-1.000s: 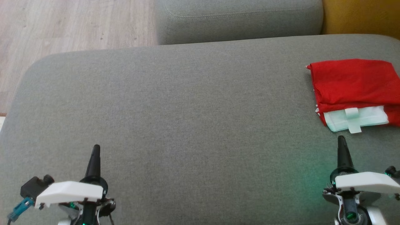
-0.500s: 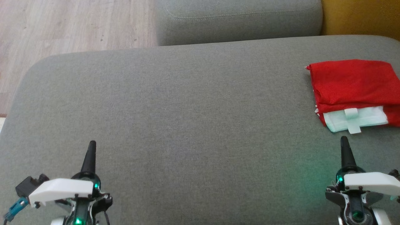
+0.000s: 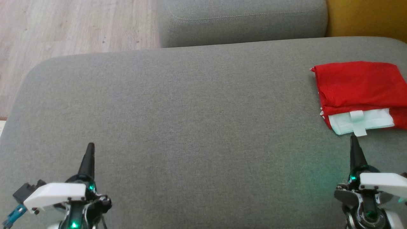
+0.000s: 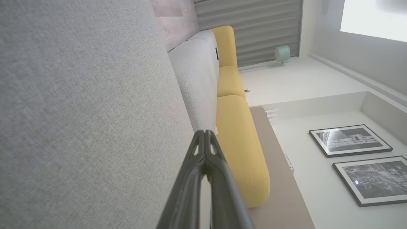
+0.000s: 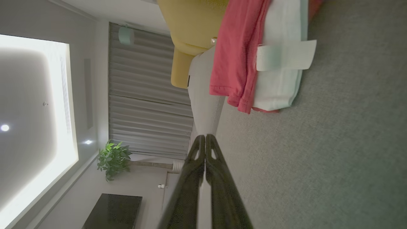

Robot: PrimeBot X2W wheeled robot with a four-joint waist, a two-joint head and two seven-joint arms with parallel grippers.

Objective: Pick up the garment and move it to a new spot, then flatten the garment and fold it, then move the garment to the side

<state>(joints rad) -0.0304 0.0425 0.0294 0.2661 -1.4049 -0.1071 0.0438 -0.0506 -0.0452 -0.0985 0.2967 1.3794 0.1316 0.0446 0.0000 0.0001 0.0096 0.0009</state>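
The red garment (image 3: 357, 84) lies folded at the right side of the grey cushion (image 3: 190, 114), a white band with a small tab along its near edge. The right wrist view shows the garment (image 5: 238, 54) at the top, red folds over white cloth. My right gripper (image 3: 353, 140) hovers just in front of that white edge, shut and holding nothing; its fingertips (image 5: 205, 137) are pressed together. At the lower left, far from the garment, my left gripper (image 3: 90, 146) is also shut with nothing in it, its fingertips (image 4: 205, 133) meeting.
A second grey cushion (image 3: 241, 20) sits behind the first, with a yellow seat (image 3: 365, 16) at the back right. Wooden floor (image 3: 76, 25) lies beyond the cushion's left and far edges. A broad bare stretch of cushion separates the two grippers.
Both grippers have risen slightly, the left one also drifting left. The garment has stayed in place.
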